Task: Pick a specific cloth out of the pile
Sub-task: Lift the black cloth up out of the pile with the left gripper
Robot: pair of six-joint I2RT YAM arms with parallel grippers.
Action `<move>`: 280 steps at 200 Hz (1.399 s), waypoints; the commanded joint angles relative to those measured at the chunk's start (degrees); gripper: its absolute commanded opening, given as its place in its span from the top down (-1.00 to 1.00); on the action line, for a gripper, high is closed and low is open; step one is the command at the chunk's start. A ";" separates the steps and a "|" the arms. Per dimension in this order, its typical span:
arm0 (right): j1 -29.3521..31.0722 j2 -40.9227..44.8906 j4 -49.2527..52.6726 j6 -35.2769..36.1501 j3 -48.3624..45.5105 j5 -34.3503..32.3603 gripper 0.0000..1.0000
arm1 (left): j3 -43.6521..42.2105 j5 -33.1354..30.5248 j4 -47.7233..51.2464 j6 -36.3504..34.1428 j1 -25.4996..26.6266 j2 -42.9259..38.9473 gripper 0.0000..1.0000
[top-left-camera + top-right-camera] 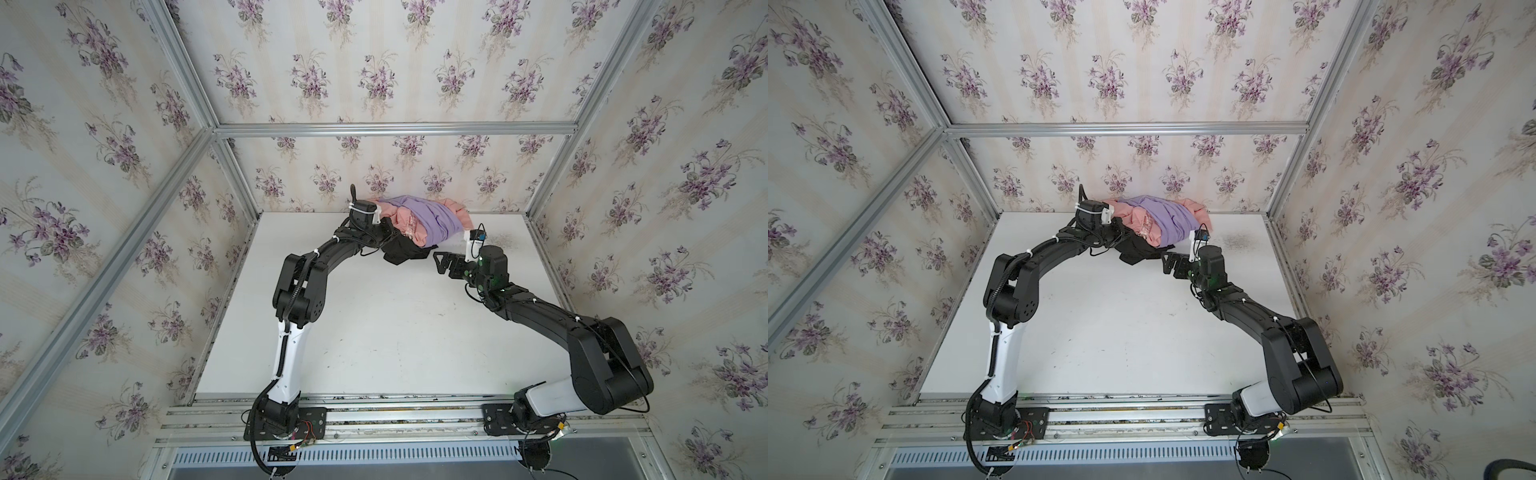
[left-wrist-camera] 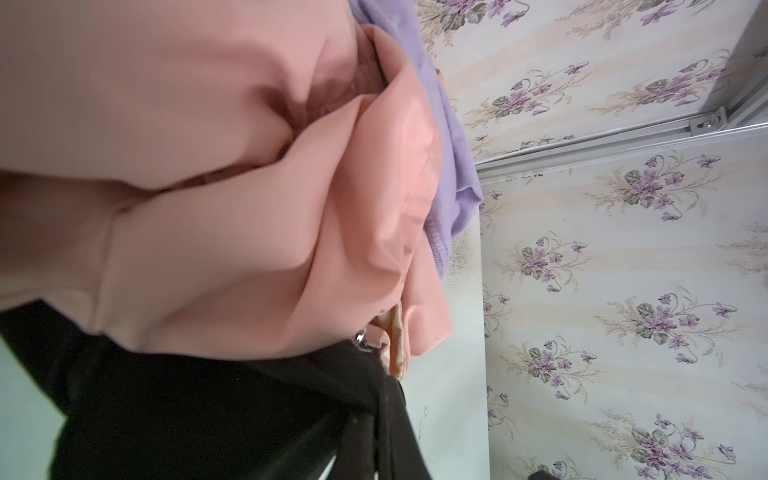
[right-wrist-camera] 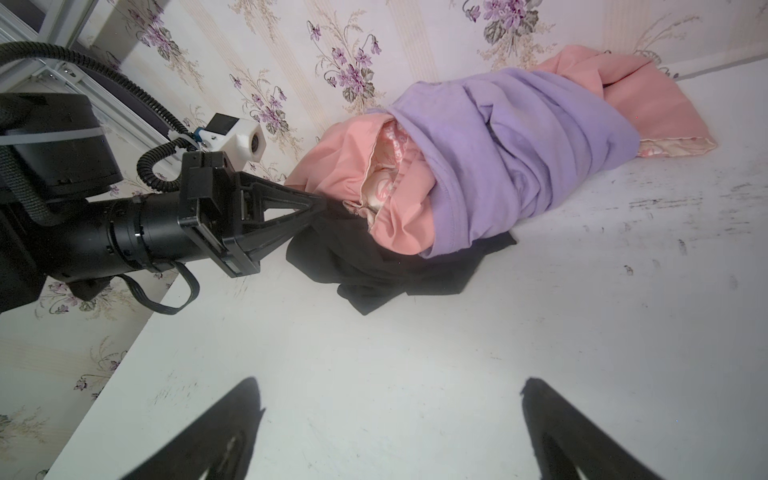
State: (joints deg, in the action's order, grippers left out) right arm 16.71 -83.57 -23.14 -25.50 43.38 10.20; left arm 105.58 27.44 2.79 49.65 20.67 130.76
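The black cloth (image 3: 395, 266) lies on the table (image 3: 415, 353) beneath the pile (image 3: 519, 145), against the back wall (image 3: 291, 62); my left claw (image 3: 322, 205) is clamped tight on its edge; my right claw (image 3: 390, 382) hovers nearby, spread wide, holding nothing.

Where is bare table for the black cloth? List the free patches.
Widest: white table's middle, from the black cloth to the front rail. Smaller: the strip right of the pile, along the right wall. Crowded: back middle, where the left hand pinches the black cloth and the open right hand hovers.
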 commanded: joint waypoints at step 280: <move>-0.08 5.22 -0.33 3.44 -2.06 -2.11 -1.00 | 12.44 1.21 -0.15 3.35 0.69 -1.78 1.00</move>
State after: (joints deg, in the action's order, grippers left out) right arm 16.64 -78.85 -22.09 -22.92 41.50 8.47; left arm 117.27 27.68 5.52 52.80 21.34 129.36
